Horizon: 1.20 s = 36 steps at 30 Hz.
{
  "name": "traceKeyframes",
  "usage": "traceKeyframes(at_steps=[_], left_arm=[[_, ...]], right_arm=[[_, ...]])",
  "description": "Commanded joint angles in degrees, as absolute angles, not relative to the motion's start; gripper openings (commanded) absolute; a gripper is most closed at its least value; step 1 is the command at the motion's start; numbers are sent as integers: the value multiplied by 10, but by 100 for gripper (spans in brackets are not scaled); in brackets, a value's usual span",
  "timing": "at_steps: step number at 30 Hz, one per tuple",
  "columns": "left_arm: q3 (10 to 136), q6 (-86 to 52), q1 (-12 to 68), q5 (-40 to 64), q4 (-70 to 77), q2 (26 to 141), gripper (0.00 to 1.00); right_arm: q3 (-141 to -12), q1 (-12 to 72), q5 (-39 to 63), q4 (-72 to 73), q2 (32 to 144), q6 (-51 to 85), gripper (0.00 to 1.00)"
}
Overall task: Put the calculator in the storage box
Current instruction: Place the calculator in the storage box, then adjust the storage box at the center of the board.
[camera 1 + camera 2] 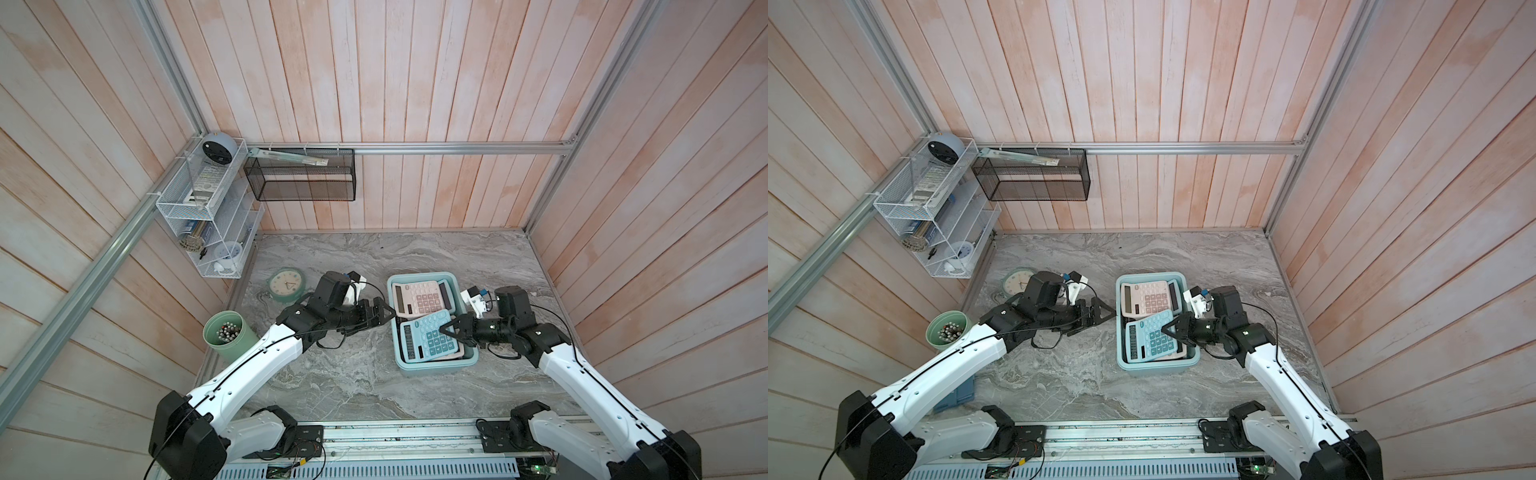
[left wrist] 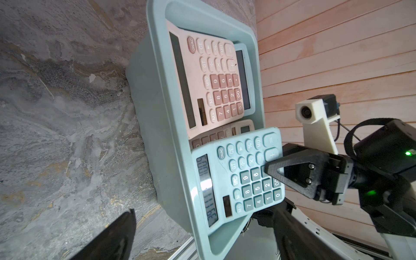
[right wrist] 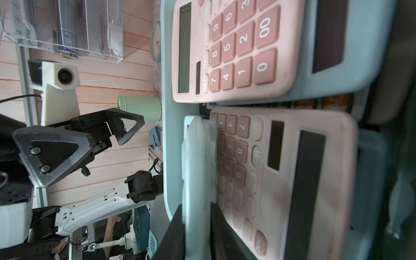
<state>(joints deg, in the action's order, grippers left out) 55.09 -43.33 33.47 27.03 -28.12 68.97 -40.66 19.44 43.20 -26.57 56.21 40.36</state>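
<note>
The teal calculator [image 1: 424, 338] lies tilted in the storage box [image 1: 436, 369], long axis toward the right end effector [image 1: 445, 332], which pinches its keypad end (the higher end); the left end effector [image 1: 384, 316], spread and empty, hangs just outside.

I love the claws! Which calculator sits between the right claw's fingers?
The top teal calculator, tilted, keys showing: its edge is between the fingers of the right gripper. The other teal one lies mostly hidden under a pink calculator.

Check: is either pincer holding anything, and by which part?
Right pincer grips the teal calculator by its short key-side edge, opposite the display. Left pincer open, empty.
</note>
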Motion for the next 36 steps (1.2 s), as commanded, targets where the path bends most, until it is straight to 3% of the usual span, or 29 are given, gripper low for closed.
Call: traceKeyframes(at_steps=[1, 5, 16, 23, 28, 36], left_arm=[[545, -440, 341, 264, -255, 698, 100], [542, -449, 352, 259, -238, 706, 100], [516, -496, 388, 234, -158, 734, 100], [499, -523, 395, 244, -103, 752, 100], [493, -538, 402, 249, -70, 764, 100], [460, -538, 402, 237, -87, 711, 100]], right_arm=[[-446, 180, 408, -338, 556, 351, 33], [-477, 152, 384, -403, 547, 304, 45], [-506, 73, 328, -414, 581, 243, 48], [-491, 73, 375, -323, 643, 262, 57], [-492, 111, 386, -304, 676, 262, 63], [-484, 195, 366, -284, 673, 288, 63]])
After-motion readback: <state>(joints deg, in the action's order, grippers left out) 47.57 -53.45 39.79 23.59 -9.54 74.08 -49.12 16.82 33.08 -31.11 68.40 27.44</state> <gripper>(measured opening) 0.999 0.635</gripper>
